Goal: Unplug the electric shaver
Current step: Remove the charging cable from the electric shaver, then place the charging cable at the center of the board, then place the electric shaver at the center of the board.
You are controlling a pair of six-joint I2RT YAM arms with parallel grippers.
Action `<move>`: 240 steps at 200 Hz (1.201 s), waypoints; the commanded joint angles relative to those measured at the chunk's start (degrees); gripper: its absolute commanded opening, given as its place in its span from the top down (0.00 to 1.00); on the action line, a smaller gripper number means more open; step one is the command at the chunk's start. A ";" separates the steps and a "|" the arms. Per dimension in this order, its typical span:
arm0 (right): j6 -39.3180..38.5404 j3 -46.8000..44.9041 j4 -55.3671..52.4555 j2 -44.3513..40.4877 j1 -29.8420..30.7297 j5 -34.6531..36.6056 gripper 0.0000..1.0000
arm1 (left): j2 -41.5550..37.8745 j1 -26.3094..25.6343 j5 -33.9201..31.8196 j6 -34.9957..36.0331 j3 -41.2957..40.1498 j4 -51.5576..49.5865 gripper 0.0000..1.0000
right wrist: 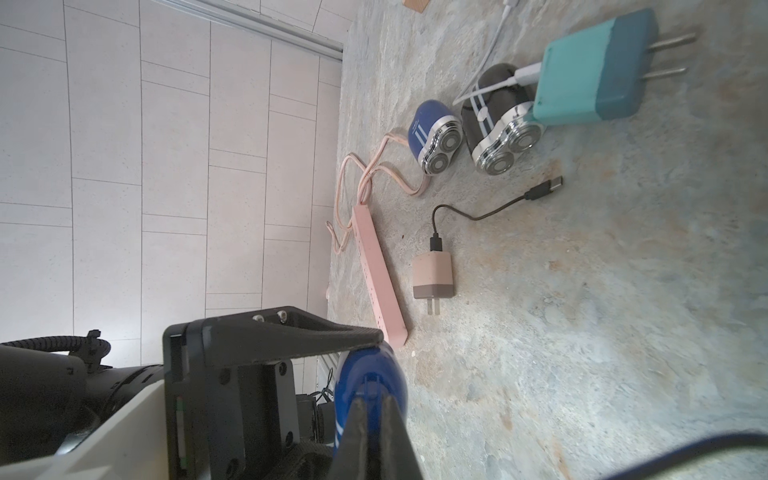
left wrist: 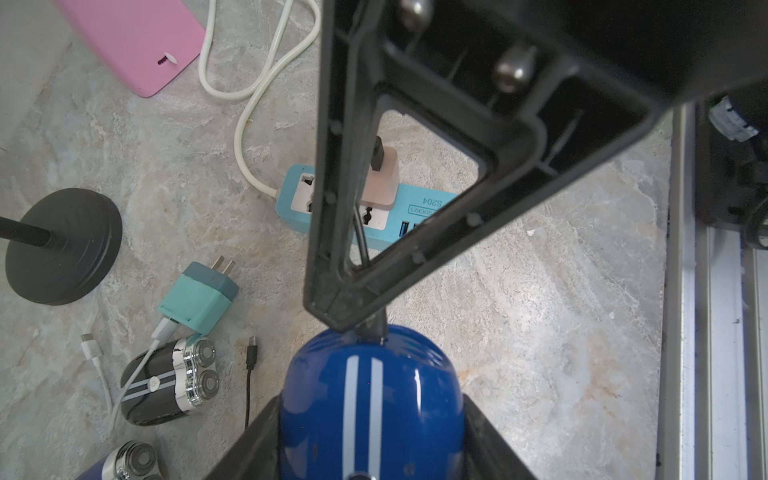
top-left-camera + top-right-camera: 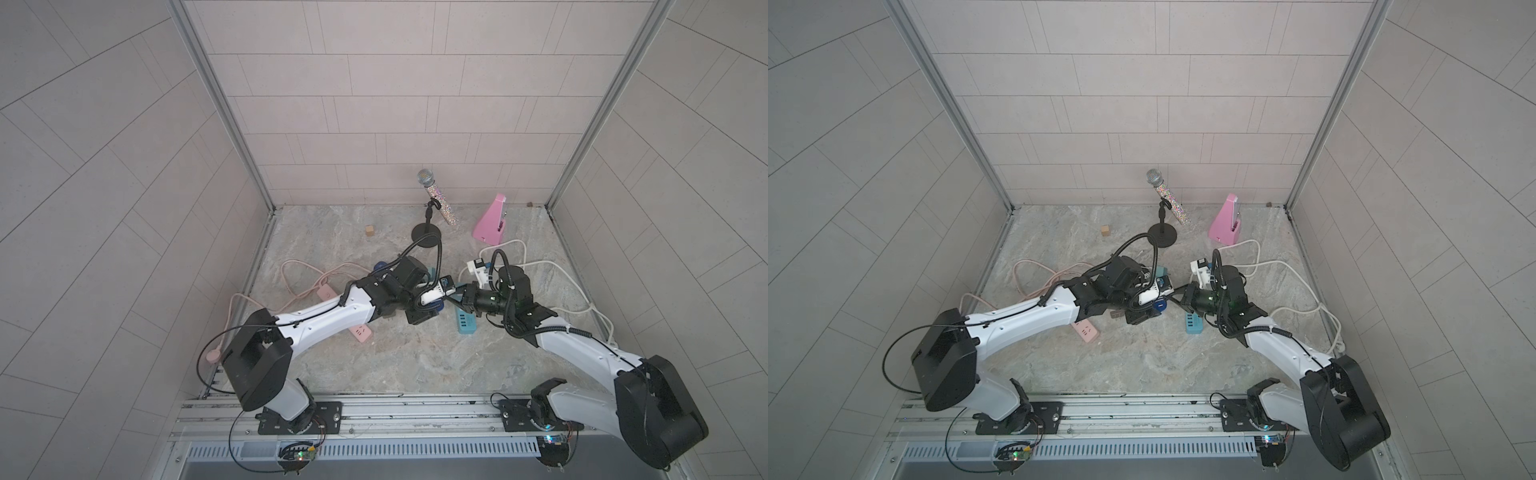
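My left gripper (image 2: 370,399) is shut on a blue electric shaver (image 2: 370,399) with two white stripes, held above the floor between both arms (image 3: 437,307). My right gripper (image 1: 374,399) meets the shaver's end face, and its two fingers (image 2: 345,307) are pinched shut on the black charging plug there. From that plug a black cable (image 2: 360,232) runs to a pale pink adapter (image 2: 384,174) seated in the teal power strip (image 2: 424,205). In both top views the two grippers touch tip to tip, the right one (image 3: 1177,297) beside the shaver (image 3: 1160,306).
On the marble floor lie a black shaver (image 2: 166,382), another blue shaver (image 1: 432,137), a teal adapter (image 2: 195,299), a loose pink adapter with cable (image 1: 432,274) and a pink power strip (image 1: 378,270). A microphone stand (image 3: 426,237) and a pink metronome (image 3: 492,222) stand behind.
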 commanded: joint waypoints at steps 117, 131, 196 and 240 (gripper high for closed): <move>-5.76 6.04 -7.21 -2.60 -3.84 0.14 1.00 | -5.73 2.54 7.35 -4.33 -5.30 4.79 0.59; -11.19 9.31 -15.06 -3.89 -3.85 2.34 1.00 | -6.09 2.71 4.89 -4.97 -6.25 4.77 0.59; -19.20 9.21 -26.28 -6.38 -3.93 7.84 1.00 | -2.12 3.16 -6.91 -10.67 -9.55 7.37 0.59; -19.14 6.73 -26.26 -7.32 -3.96 7.93 1.00 | 3.33 3.16 -9.82 -14.15 -11.63 14.60 0.59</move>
